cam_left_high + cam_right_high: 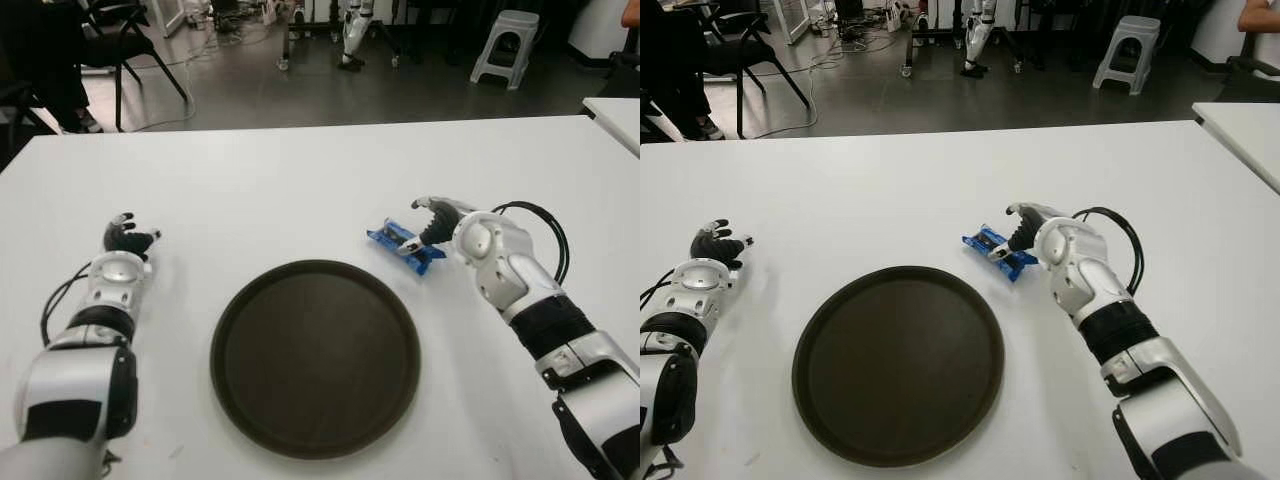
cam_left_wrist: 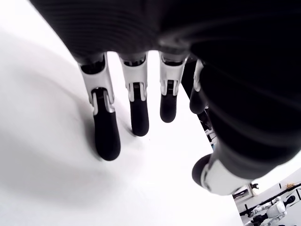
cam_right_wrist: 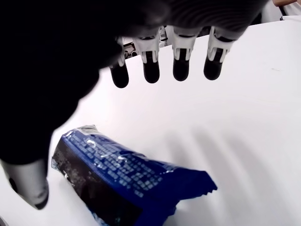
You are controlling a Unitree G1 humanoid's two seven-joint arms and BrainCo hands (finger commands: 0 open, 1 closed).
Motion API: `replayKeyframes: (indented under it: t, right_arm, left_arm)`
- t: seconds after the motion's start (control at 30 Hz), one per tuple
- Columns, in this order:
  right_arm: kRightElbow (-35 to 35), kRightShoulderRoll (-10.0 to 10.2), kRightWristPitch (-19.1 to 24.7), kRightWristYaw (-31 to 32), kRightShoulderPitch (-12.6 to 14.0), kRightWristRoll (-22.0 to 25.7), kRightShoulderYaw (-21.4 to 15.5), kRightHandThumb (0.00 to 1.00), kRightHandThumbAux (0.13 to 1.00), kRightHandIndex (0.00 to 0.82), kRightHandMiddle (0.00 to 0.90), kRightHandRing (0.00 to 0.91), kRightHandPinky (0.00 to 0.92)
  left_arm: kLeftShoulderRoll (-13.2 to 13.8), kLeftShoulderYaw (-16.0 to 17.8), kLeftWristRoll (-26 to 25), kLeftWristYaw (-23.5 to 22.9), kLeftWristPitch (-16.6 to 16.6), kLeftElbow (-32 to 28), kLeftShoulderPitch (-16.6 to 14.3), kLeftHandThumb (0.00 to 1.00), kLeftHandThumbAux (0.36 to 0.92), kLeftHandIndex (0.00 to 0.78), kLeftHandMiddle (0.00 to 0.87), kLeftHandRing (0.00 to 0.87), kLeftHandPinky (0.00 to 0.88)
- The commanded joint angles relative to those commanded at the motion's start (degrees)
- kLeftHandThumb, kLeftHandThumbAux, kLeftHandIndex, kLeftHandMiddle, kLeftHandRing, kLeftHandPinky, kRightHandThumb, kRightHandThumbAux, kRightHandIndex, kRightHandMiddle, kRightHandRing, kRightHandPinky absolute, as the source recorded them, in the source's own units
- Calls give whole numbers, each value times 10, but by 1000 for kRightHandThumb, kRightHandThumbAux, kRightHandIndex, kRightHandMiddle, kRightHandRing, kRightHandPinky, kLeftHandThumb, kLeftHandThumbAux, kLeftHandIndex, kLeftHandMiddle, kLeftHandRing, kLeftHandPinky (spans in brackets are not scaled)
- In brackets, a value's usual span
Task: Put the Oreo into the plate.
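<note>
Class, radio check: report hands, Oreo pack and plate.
Right hand open over the Oreo pack, not gripping. Pack on table, beside the plate. Left hand open, left of plate. Path clear.

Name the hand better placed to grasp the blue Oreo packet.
Right. The right hand hovers open at the blue Oreo packet; the left hand is far across the round dark plate.

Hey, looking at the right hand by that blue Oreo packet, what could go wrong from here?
1. The right hand is open above the Oreo packet, not gripping it. Closing badly might push the flat, crinkly wrapper along the white table instead of lifting it.
2. The packet lies just beyond the dark plate, near its rim; a nudge could slide it farther off.
3. A weak pinch could drop it short of the plate.
The left hand shows idle, left of the plate.
</note>
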Motion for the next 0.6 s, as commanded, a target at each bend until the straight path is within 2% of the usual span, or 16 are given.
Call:
replayKeyframes:
  t: [0.23, 0.6]
  right_arm:
    - [12, 6, -10, -7, -6, 4, -2, 0, 632, 0, 0, 0, 0]
    - [12, 19, -23, -22, -8, 4, -4, 0, 670, 0, 0, 0, 0]
  left_arm:
    - [-1, 1, 0, -1, 1, 0, -1, 299, 751, 86, 138, 152, 144]
    - [-1, -3, 4, 1, 1, -1, -2, 328, 760, 110, 137, 156, 142]
